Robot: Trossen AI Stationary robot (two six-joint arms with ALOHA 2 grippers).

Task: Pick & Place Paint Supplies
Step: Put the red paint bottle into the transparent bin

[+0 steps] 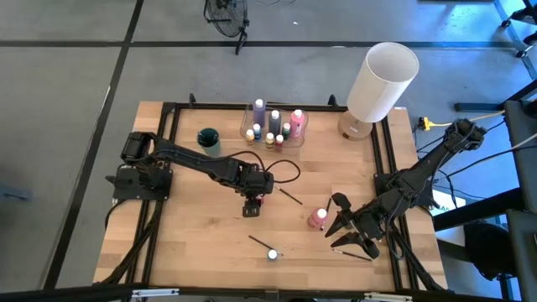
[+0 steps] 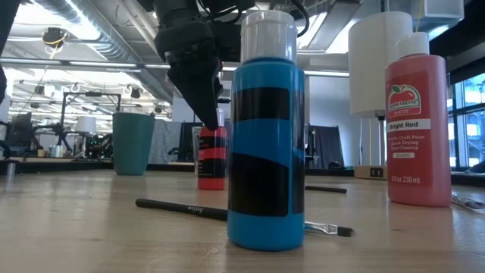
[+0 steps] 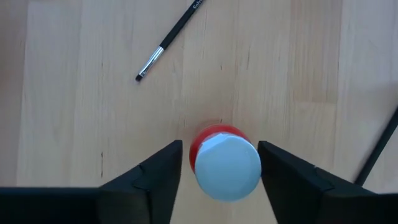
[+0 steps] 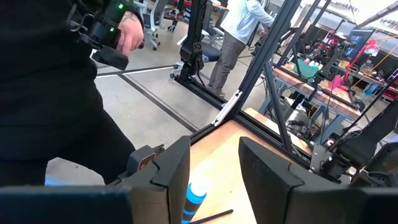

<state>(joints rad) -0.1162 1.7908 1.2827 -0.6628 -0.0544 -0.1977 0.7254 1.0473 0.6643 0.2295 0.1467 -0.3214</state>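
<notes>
We see our left gripper (image 3: 219,163) straddling a red, white-capped paint bottle (image 3: 225,163), fingers apart; a thin dark-handled paintbrush (image 3: 169,41) lies beyond.

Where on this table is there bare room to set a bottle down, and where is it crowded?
Free: the bare wood in the near-left corner, between the table frame and the loose paintbrush. Crowded: the clear container of bottles, and around the pink bottle by the right tool.
</notes>
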